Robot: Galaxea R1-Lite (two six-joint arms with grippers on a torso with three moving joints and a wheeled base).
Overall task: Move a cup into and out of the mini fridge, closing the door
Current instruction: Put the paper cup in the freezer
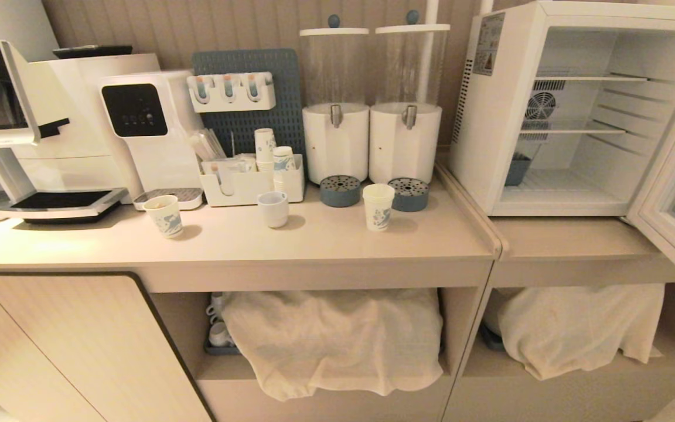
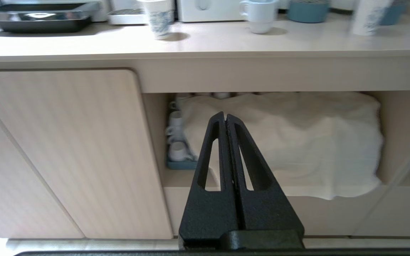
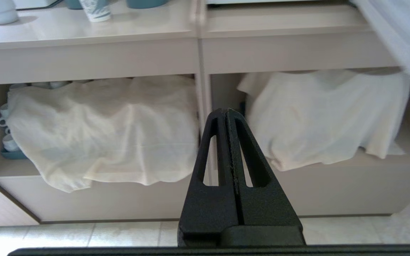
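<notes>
Cups and machines crowded the pale counter (image 1: 314, 240), and the cup (image 1: 378, 206) of the task, a tall white paper stack with blue print and layered rims, stood upright near the counter's front, just in front of the two round grey drip trays (image 1: 340, 190) under the twin dispensers (image 1: 336, 111). To its left stood a plain white mug (image 1: 273, 208), and farther left a shorter single paper cup (image 1: 164, 215) with the same print, close to the coffee machine (image 1: 15, 129) at the far left. More paper cups (image 1: 265, 149) were stacked in a white organiser (image 1: 249, 184) against the wall.

On the right, on a separate counter section, sat the mini fridge (image 1: 493, 146), its vented side and warning sticker facing the dispensers. The door (image 1: 674, 193) stood swung wide toward the near right, so the wire shelves and the small fan at the back were exposed. A small blue container (image 1: 516, 170) rested in the lower left corner of the interior; the cup was well apart from the fridge, out on the counter.

Below the counter, white cloths (image 1: 337, 340) draped over the open shelves, with mugs on a tray at the left edge of the left shelf.

Neither arm appeared from the head camera. The left gripper (image 2: 225, 117) hung low in front of the cabinet, fingers pressed together and empty, facing the left shelf. The right gripper (image 3: 225, 113) was likewise pinched closed on nothing, facing the divider between the two shelves.
</notes>
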